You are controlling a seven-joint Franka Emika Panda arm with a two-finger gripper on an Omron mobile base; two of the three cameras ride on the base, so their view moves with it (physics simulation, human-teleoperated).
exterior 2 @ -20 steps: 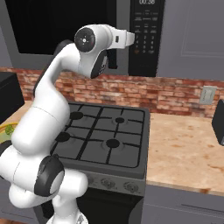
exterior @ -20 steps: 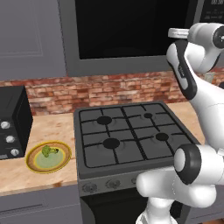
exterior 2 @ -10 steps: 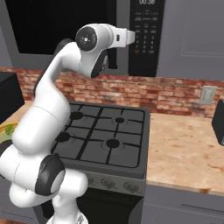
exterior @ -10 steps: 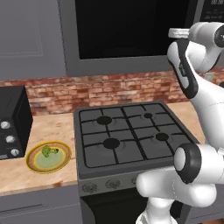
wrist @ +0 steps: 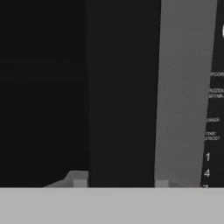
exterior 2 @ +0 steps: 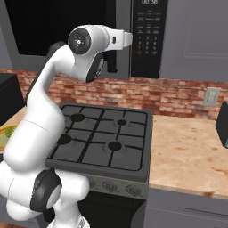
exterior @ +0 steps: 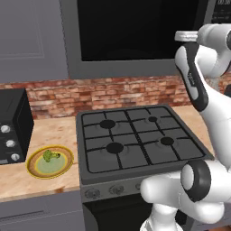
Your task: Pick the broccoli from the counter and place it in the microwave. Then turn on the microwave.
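Left base view — broccoli [exterior: 51, 156] sits on the plate [exterior: 34, 170] on the counter [exterior: 18, 182], untouched.

Right base view — arm raised at the microwave [exterior 2: 120, 62], likely working its door edge.

Hand view — gripper [wrist: 120, 181] tips apart astride the dark strip; grip cannot be told.

base views flank stove [exterior: 135, 144]; hand view close on microwave [wrist: 183, 87]

Microwave [exterior: 135, 36] mounted on wall above stove [exterior: 135, 140]. Table [exterior: 40, 173] lies left of stove; plate [exterior: 49, 161] on it holds broccoli [exterior: 50, 156]. Small oven [exterior: 13, 126] stands behind plate, far left. Table continues right of stove. Tool [wrist: 120, 183] close before microwave door edge, beside keypad [exterior 2: 149, 31].
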